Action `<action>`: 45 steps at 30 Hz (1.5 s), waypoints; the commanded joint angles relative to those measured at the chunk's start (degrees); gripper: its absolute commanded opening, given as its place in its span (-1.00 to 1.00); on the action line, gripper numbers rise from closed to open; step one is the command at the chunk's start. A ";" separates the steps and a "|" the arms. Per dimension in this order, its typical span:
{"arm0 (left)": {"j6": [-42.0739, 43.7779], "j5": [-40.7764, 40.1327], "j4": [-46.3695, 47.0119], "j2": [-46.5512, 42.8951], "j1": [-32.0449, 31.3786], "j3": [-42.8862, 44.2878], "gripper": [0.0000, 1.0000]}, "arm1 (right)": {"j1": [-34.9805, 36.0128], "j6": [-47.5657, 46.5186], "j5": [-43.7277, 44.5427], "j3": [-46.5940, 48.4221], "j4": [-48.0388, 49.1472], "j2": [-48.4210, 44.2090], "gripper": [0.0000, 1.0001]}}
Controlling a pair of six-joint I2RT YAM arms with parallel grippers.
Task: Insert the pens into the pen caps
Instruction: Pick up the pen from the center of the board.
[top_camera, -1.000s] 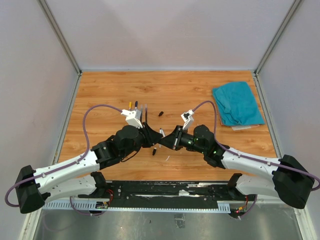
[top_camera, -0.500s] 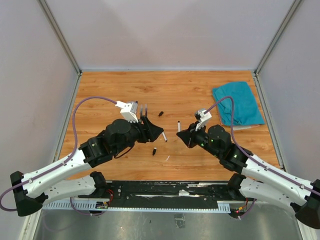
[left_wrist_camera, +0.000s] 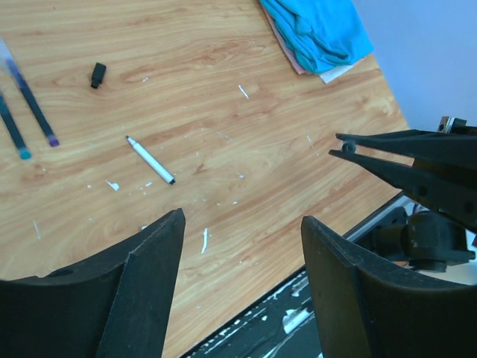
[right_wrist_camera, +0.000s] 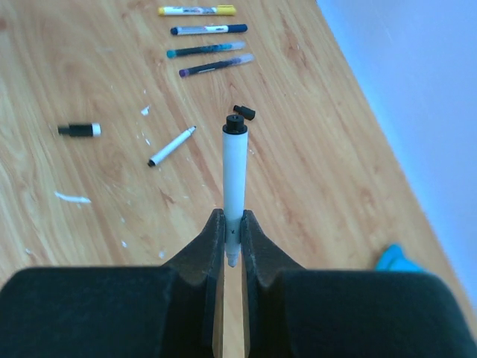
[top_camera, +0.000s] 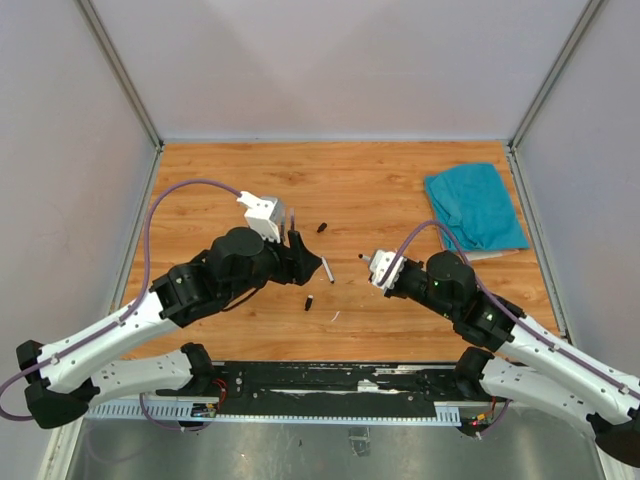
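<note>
Right tool [right_wrist_camera: 232, 224] grips white pen [right_wrist_camera: 235, 171], far from table [top_camera: 400, 180] edges.

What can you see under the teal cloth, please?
A pinkish layer and a white corner peek out from under the cloth along one edge. How far they reach, and anything else beneath, is covered.

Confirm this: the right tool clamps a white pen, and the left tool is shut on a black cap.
One part is wrong. The left tool is not shut on a cap: the left wrist view shows its jaws standing wide apart with nothing between them, so it is open and empty. The rest holds: the right tool clamps a white pen.
</note>
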 commanded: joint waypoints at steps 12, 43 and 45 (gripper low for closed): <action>10.57 8.22 -1.95 9.89 -0.37 7.88 0.40 | 3.37 -65.72 -14.94 6.42 -13.49 5.19 -0.98; 11.50 21.44 5.30 19.08 -0.37 5.41 -0.54 | 9.47 -76.95 -8.74 7.13 -6.18 11.56 -0.99; 11.44 21.30 5.26 18.92 -0.39 5.33 -0.71 | 9.47 -76.93 -8.62 7.02 -6.19 11.59 -0.99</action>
